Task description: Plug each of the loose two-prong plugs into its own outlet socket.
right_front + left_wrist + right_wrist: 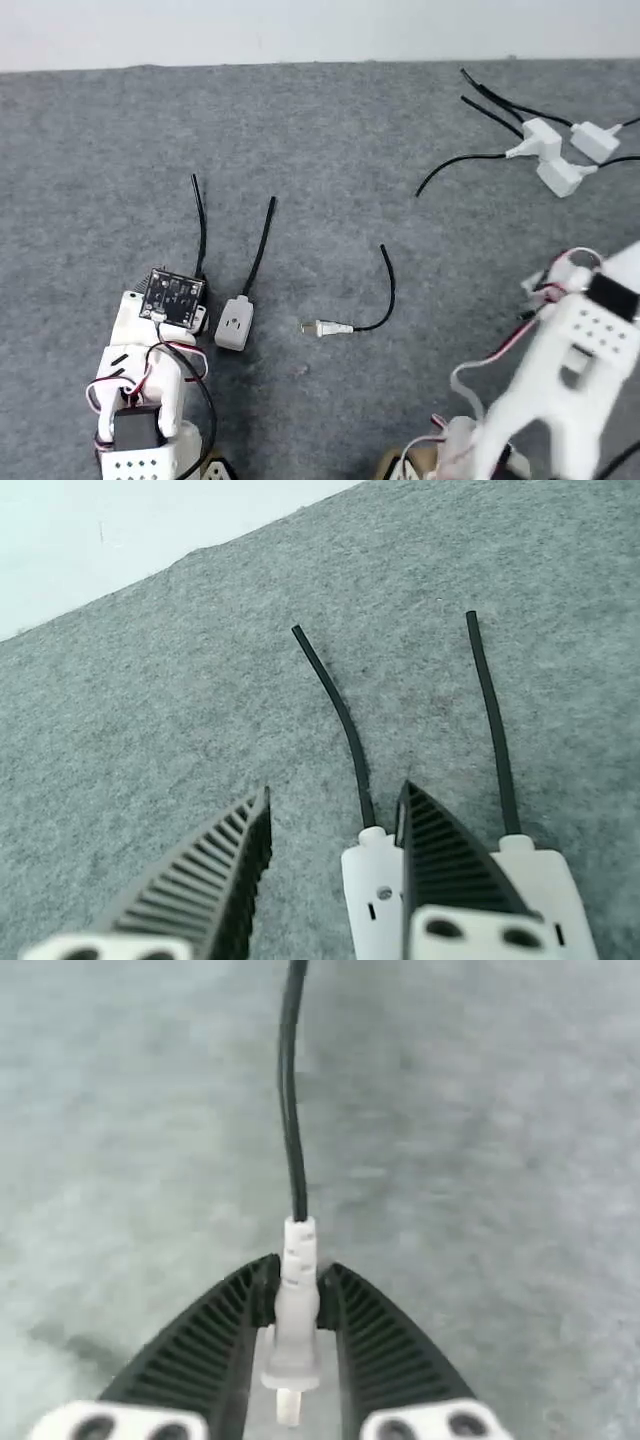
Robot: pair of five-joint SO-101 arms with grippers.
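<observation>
Two arms at a grey worktop [330, 130]: one plug gripped, one lying loose.

The right claw [300, 1265] is clamped on a white plug [293, 1355], whose black cord runs away from it. The left claw [335, 792] is partly open, low over the worktop, with one finger [440, 865] above the gap between a socket [370, 890] and a second socket [545, 880] lying side by side. The loose plug [330, 327] lies near the second socket. Joined pairs [555, 150] sit at the far corner.
</observation>
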